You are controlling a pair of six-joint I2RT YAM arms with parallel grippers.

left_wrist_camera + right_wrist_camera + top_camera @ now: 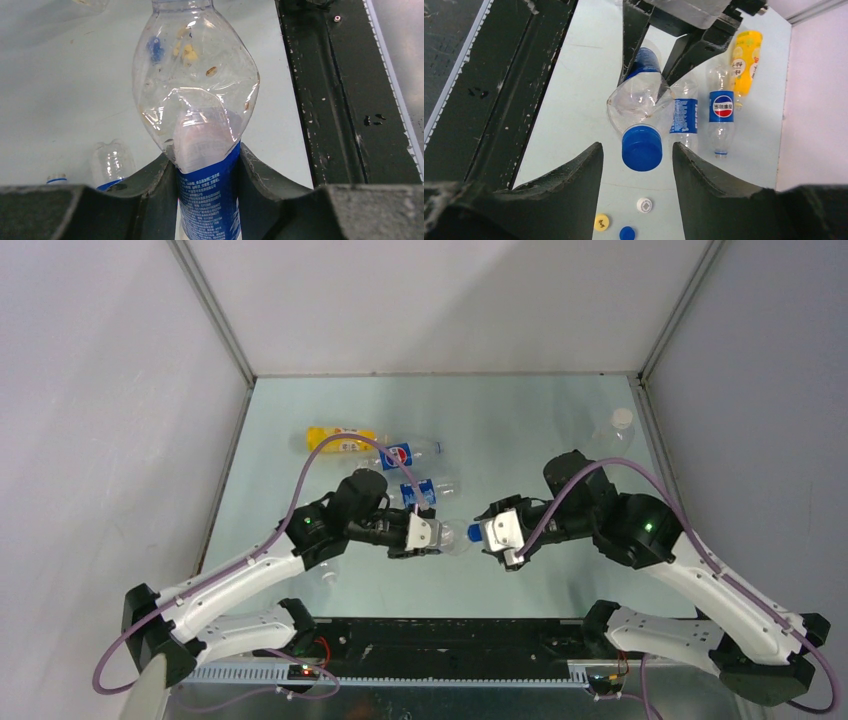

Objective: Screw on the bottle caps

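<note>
Left gripper point(205, 159): jaws clamped on the blue-labelled bottle point(195, 90), neck pointing toward the right arm. Blue cap point(641, 147) sits on the neck. Right gripper point(636, 150): jaws apart, one on either side of the cap, with gaps visible. Loose caps point(644, 205) lie on the bench point(574, 100).

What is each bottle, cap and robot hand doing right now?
Held bottle: dented, blue cap on its neck.
Left gripper: shut on the held bottle.
Right gripper: open, straddling the blue cap.
Yellow bottle: lying down.
Cola bottle: lying down.
Loose caps: three, off any bottle.
Far bottle: upright, white cap on.
</note>
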